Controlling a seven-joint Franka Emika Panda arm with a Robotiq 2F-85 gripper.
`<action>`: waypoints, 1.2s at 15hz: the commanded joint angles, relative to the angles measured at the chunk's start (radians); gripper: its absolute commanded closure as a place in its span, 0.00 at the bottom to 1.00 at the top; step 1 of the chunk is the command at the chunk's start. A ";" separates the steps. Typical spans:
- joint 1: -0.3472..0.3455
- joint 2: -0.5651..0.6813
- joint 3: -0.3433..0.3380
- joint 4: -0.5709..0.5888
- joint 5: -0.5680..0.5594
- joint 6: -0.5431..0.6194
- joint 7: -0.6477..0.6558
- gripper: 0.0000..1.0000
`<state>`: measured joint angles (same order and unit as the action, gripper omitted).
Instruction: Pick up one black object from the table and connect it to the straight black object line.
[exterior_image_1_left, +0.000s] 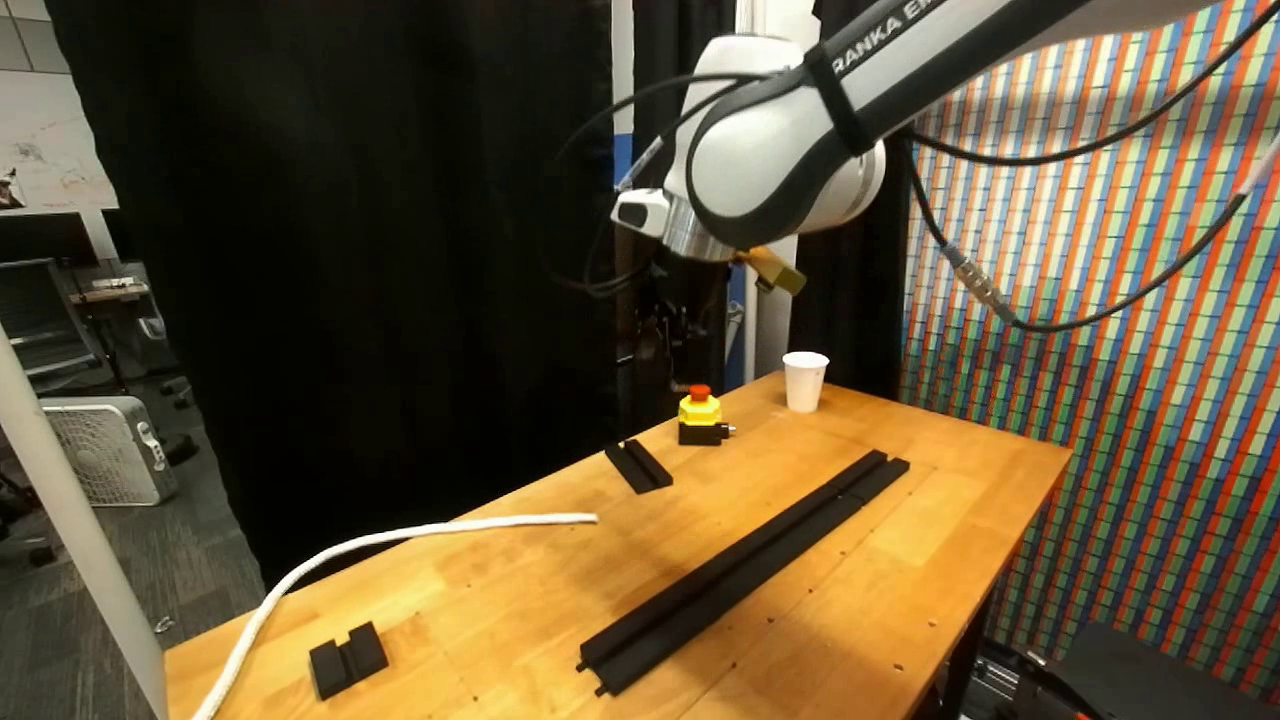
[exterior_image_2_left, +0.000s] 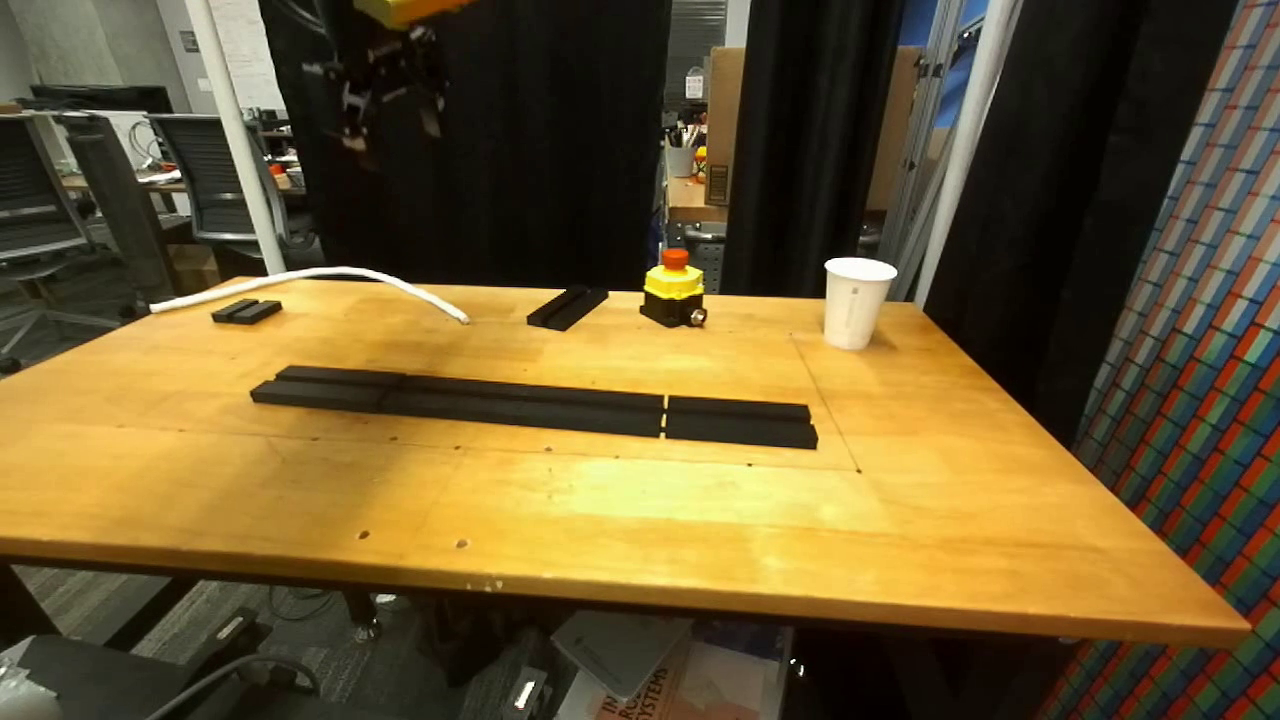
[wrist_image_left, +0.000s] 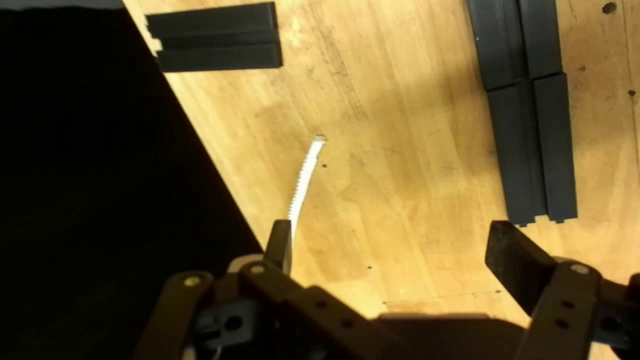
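Note:
The black object, a short flat grooved black bar, lies near the table's curtain-side edge. It also shows in an exterior view and at the upper left of the wrist view. The straight black object line lies along the table. It shows in an exterior view, with a thin light gap at one joint, and in part at the right of the wrist view. My gripper is open and empty, high above the table. It is dark against the curtain in an exterior view.
A shorter, stubbier black piece lies near a white cable. A yellow emergency-stop button with a red top stands near the short bar. A white paper cup stands at the table's far end. A black curtain hangs behind.

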<state>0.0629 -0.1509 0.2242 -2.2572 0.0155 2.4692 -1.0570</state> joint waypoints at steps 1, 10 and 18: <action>-0.027 -0.133 0.043 0.090 -0.115 -0.161 0.271 0.00; 0.047 -0.324 0.093 0.187 -0.303 -0.558 0.879 0.00; 0.076 -0.528 0.067 0.126 -0.202 -1.021 1.186 0.00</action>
<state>0.1134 -0.6024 0.2971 -2.0992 -0.2441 1.5560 0.0049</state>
